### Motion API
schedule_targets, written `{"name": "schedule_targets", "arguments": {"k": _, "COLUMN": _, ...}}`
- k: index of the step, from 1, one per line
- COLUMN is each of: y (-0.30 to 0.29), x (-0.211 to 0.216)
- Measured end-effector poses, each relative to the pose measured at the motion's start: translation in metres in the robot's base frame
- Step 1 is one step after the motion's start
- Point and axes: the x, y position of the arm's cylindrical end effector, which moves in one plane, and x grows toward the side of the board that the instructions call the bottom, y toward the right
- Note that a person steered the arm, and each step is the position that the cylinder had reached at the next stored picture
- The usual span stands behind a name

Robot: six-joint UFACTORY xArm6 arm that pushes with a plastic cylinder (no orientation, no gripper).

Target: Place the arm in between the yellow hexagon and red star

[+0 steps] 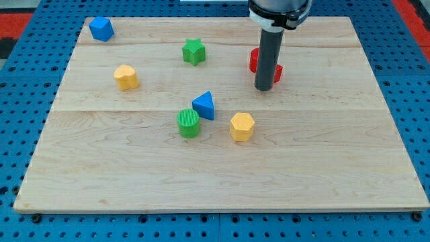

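Observation:
The yellow hexagon [242,126] lies near the middle of the wooden board [322,161]. The red star [255,62] lies toward the view's top right of it, mostly hidden behind my dark rod. My tip [263,88] rests on the board just below the red star, close against it. The tip is above and slightly right of the yellow hexagon, with a gap between them.
A blue triangle [204,105] and a green cylinder [189,123] sit just left of the yellow hexagon. A green star [193,51] lies at top centre. A yellow block [126,76] is at left, and a blue block [101,29] at the top left corner.

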Motion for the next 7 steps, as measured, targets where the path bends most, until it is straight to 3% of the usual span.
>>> {"name": "schedule_targets", "arguments": {"k": 2, "y": 0.004, "x": 0.102}}
{"name": "schedule_targets", "arguments": {"k": 3, "y": -0.032, "x": 0.122}}
{"name": "schedule_targets", "arguments": {"k": 4, "y": -0.105, "x": 0.062}}
{"name": "schedule_targets", "arguments": {"k": 5, "y": -0.109, "x": 0.027}}
{"name": "schedule_targets", "arguments": {"k": 7, "y": -0.045, "x": 0.038}}
